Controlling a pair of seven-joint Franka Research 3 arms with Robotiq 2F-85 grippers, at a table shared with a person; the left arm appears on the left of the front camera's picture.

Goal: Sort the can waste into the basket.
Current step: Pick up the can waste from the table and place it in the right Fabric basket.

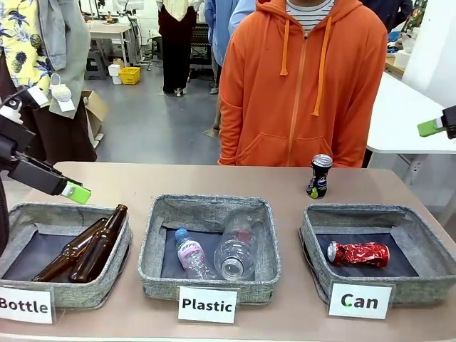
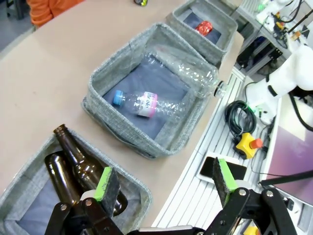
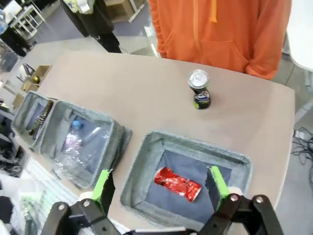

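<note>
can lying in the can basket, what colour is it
Red with silver ends, crushed; the front view shows it best.

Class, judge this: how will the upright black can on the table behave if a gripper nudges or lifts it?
The black can stands upright and narrow, so it probably tips if nudged high. Its round body would likely roll afterwards. It looks dented, so probably empty and light.
</note>
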